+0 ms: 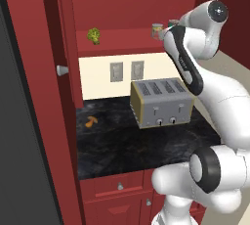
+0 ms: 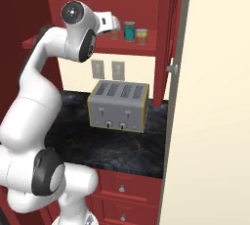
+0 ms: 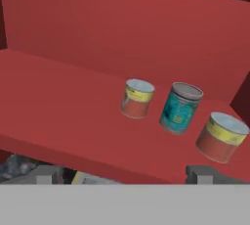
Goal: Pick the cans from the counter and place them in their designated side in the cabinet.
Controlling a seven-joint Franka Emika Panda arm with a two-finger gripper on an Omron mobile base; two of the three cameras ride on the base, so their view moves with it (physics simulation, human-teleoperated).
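Currently the gripper hangs just off the front edge of the cabinet shelf with its jaws spread wide and nothing between them; the 2 finger tips stand well apart at the bottom of the hand view. Judged step: a release is done and the hand should back off. To do that well, pull straight back along the approach line, keeping the jaws wide and level, because the nearest tin sits just beside the right finger tip and a sideways swing could tip it. Going near to far on the shelf board: 1 red-and-yellow can closest to the hand, then the teal can upright just beside it, then a 2nd red-and-yellow can farther along, all 3 upright, apart from each other and set back from the front edge. In the right base view the same 3 tins stand at the right end of the shelf, near the cabinet's side wall. A green leafy lump sits alone at the far left end of the same shelf, well apart from the tins. Below, the counter carries a toaster and a small orange item; no can is visible on it, so the picking looks finished or nearly so, though part of the worktop is hidden by the arm.
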